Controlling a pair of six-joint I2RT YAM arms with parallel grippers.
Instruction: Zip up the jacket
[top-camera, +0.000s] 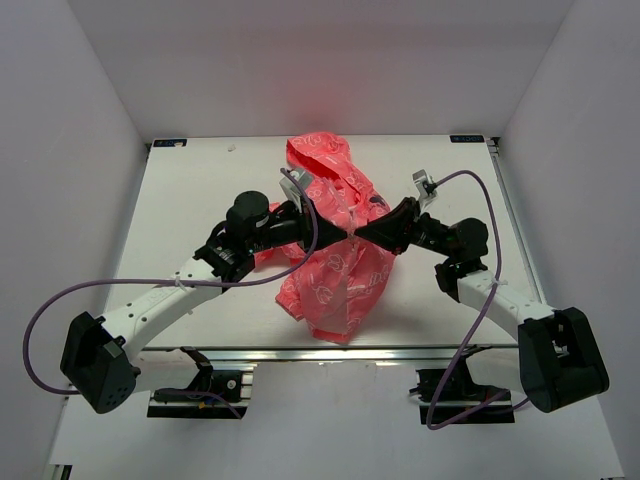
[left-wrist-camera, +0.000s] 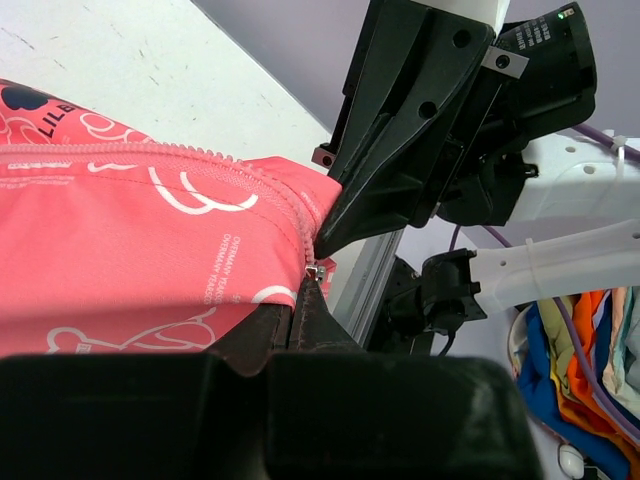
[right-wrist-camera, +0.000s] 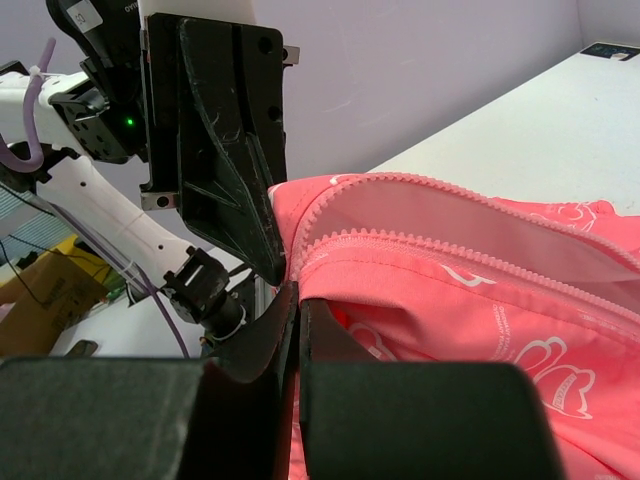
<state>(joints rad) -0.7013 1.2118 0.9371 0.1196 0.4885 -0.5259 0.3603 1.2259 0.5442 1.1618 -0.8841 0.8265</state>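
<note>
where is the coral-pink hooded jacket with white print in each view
Top external: jacket at the picture's centre.
Left wrist: jacket fills the left half.
Right wrist: jacket fills the lower right.
Shared landmark: left gripper and right gripper meeting tip to tip at its zipper.

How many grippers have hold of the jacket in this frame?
2. The left gripper is shut on the jacket at its front edge, mid-table. The right gripper is shut on the same edge, tip to tip with it. Neither is hidden.
</note>
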